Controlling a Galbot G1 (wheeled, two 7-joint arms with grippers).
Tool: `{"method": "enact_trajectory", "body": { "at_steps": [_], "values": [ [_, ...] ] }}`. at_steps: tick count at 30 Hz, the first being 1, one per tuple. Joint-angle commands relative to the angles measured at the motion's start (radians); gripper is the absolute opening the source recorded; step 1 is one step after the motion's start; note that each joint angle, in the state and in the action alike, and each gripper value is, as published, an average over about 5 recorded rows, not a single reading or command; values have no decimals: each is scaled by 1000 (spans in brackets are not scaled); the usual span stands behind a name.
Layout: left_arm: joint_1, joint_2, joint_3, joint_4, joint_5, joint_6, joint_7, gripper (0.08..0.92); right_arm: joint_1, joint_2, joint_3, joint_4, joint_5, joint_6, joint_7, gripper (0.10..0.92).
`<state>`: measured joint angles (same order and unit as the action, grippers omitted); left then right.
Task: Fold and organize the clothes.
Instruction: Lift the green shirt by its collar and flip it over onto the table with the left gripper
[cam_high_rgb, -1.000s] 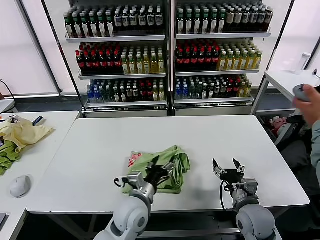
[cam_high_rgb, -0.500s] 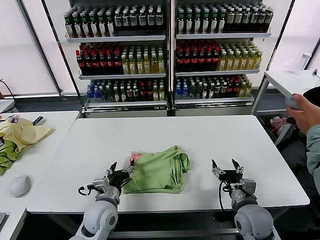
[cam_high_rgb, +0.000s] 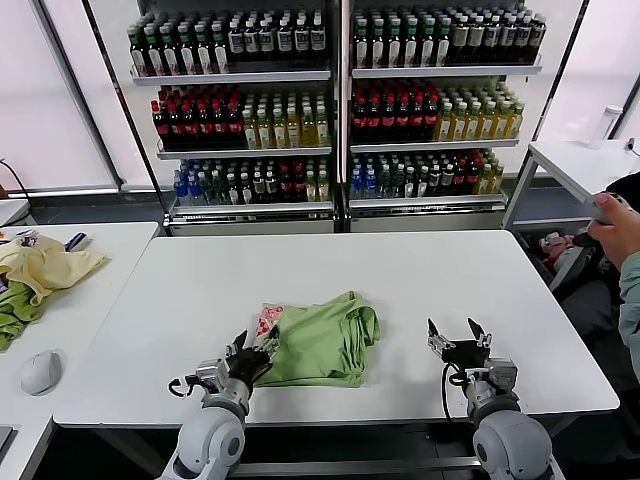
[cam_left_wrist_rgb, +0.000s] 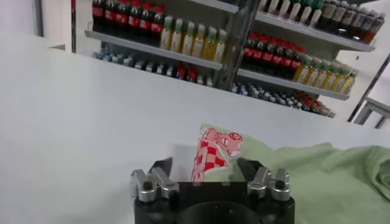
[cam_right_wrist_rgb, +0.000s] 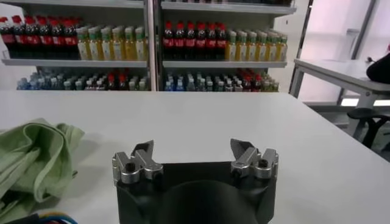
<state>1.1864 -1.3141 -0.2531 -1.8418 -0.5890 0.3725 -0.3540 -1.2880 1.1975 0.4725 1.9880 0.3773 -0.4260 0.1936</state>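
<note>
The light sage-green polo shirt (cam_high_rgb: 325, 343) lies folded in a bundle on the white table (cam_high_rgb: 400, 280), near the front edge, its red-and-white patch (cam_high_rgb: 267, 320) at its left end. My left gripper (cam_high_rgb: 252, 349) is open and empty, at the shirt's left edge by the patch. In the left wrist view the patch (cam_left_wrist_rgb: 214, 152) and the green cloth (cam_left_wrist_rgb: 317, 176) lie just beyond the gripper (cam_left_wrist_rgb: 204, 167). My right gripper (cam_high_rgb: 459, 334) is open and empty over bare table to the right of the shirt; in the right wrist view (cam_right_wrist_rgb: 194, 150) the shirt (cam_right_wrist_rgb: 33, 152) shows off to one side.
A side table (cam_high_rgb: 80, 300) on the left holds a pale yellow garment (cam_high_rgb: 42, 265), a darker green cloth (cam_high_rgb: 15, 310) and a mouse (cam_high_rgb: 40, 372). Drink shelves (cam_high_rgb: 330, 110) stand behind. A person's hand (cam_high_rgb: 618, 225) shows at the right edge.
My left gripper moved away from over the shirt's middle, drew back to the left, and now sits at the shirt's left edge by the patch. The right gripper has barely moved.
</note>
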Motion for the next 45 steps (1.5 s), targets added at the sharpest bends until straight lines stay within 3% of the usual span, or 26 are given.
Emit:
{"method": "enact_trajectory", "body": {
  "at_steps": [1,12,18,27,38,42,45],
  "values": [
    [8,-10,10,15,-54,-3,9,637,0,-2,3,3,1,0,1,823],
    [14,-20,-34,-13,-163,-21,27,307,-5,-4,10,15,3,-1,3,823],
    [9,-19,-112,-27,-353,-11,28,138,-9,-4,12,23,5,0,4,823],
    [15,9,-293,-70,-590,25,14,114,-6,-4,12,25,12,0,4,823],
    [0,274,-614,-133,-654,75,-26,114,4,-4,15,27,34,8,2,823],
    [-29,322,-607,-201,-590,86,-36,114,7,-6,17,30,40,9,1,823],
    [-58,314,-501,-245,-461,98,-48,114,6,-6,21,35,43,10,1,823]
  ]
}}
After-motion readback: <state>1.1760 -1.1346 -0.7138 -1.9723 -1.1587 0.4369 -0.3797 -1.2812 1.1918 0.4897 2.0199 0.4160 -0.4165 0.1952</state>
